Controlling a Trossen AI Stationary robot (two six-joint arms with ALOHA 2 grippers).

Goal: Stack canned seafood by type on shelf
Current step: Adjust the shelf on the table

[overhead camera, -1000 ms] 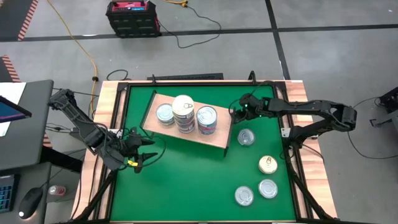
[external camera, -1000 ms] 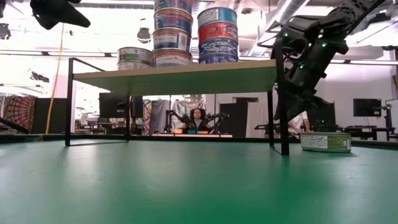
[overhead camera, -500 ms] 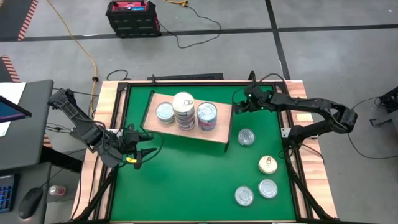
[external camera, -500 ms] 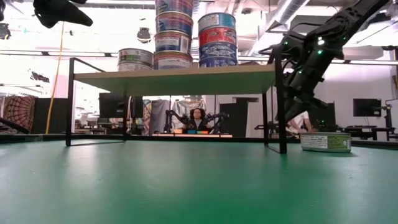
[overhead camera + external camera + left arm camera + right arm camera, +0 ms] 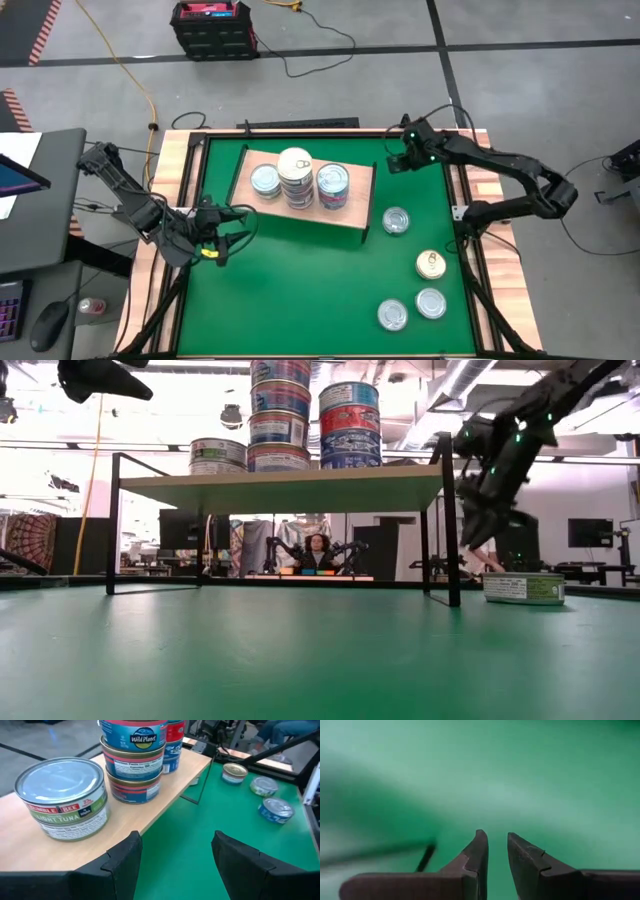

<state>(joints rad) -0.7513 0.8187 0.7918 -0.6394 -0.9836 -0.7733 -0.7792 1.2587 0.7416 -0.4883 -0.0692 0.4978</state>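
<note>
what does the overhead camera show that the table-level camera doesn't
Only the high view shows all four loose cans on the mat: three silver and one gold.

Only the low view shows the shelf's black legs, the stacks' side labels, and a person in the room behind.

Both show the shelf with a two-can stack, a tall stack and a shorter one, and the right gripper empty off the shelf's end.
</note>
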